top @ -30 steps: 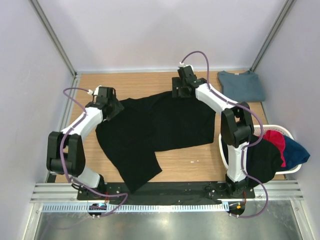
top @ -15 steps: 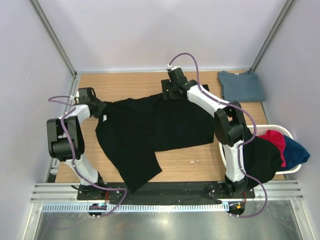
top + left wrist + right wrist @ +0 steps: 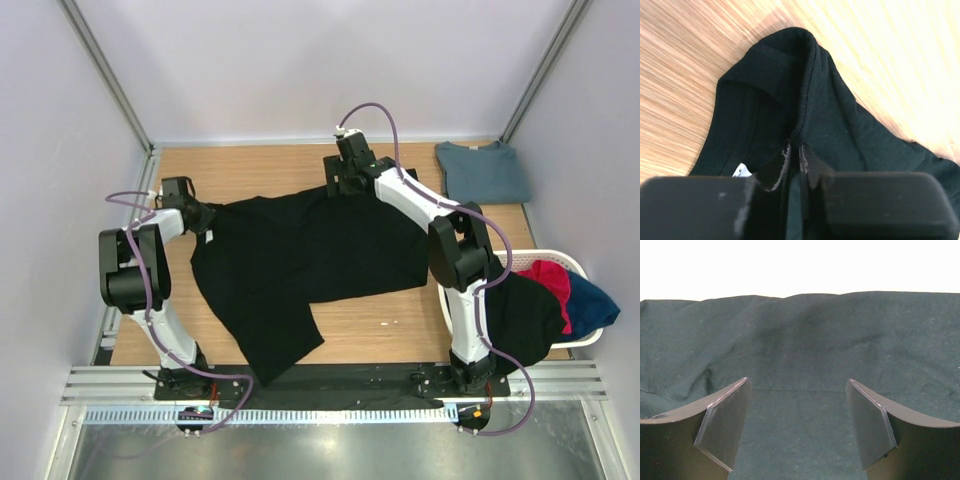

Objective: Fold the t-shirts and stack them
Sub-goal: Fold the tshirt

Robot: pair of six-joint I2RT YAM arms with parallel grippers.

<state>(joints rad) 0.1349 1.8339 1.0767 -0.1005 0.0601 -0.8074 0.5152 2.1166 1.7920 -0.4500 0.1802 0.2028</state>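
While the black shirt point(image 3: 310, 260) lies rumpled across the table point(image 3: 250, 165), a fold at its collar is clamped between the jaws of the left gripper point(image 3: 794, 150) near the left edge; the right gripper point(image 3: 797, 381) is poised over the shirt's far edge, jaws wide apart. A folded blue shirt point(image 3: 485, 170) is laid in the far right corner; other shirts point(image 3: 555, 290) are heaped in the basket point(image 3: 560, 258).

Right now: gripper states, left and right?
Left gripper: closed on the black t-shirt, at its collar.
Right gripper: open over the same shirt, gripping nothing.
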